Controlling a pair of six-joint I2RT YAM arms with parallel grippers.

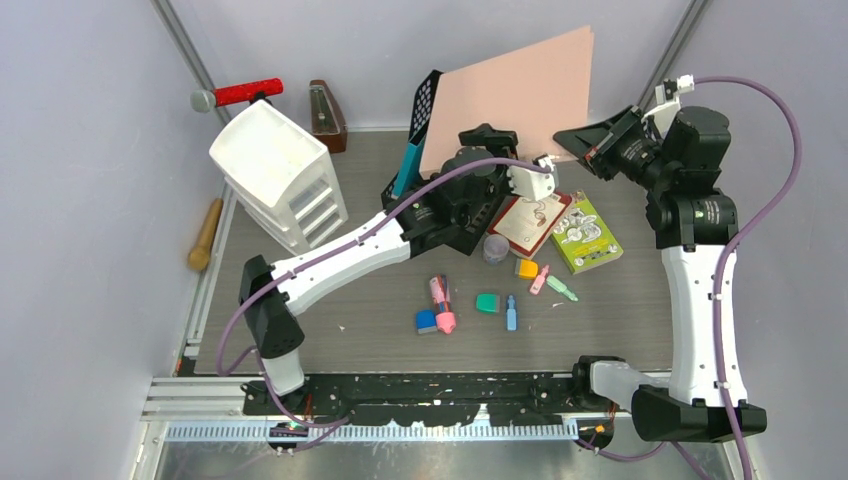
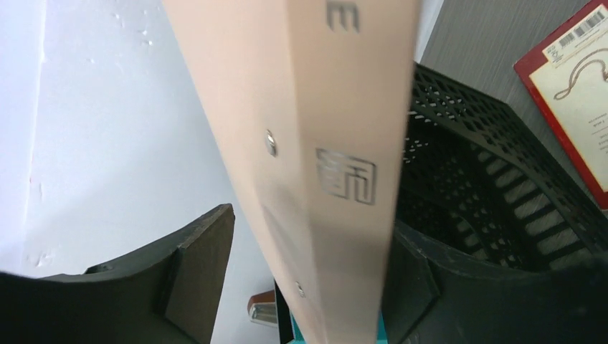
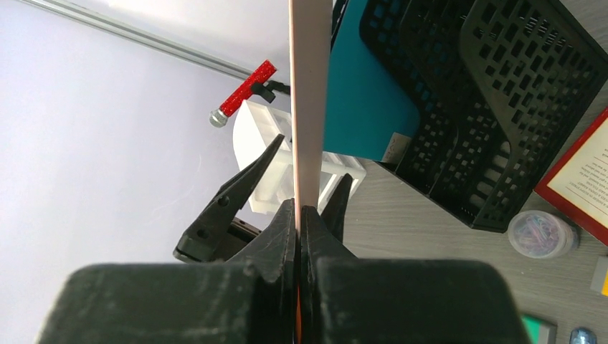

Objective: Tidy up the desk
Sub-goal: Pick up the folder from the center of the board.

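Sorting looks barely begun. The peach folder [image 1: 510, 100] hangs upright over the far side of the worktop [image 1: 620, 320], just beside the black mesh rack [image 1: 425, 100], which holds a teal folder [image 1: 407, 168]. The right end effector [image 3: 299, 208] is clenched on the peach folder's edge. The left end effector [image 2: 312, 229] is released, its jaws spread to either side of the sheet. Markers [image 1: 442, 305], erasers [image 1: 487, 302], a clip jar [image 1: 495, 247] and two books [image 1: 585, 233] lie scattered mid-worktop, not yet put away.
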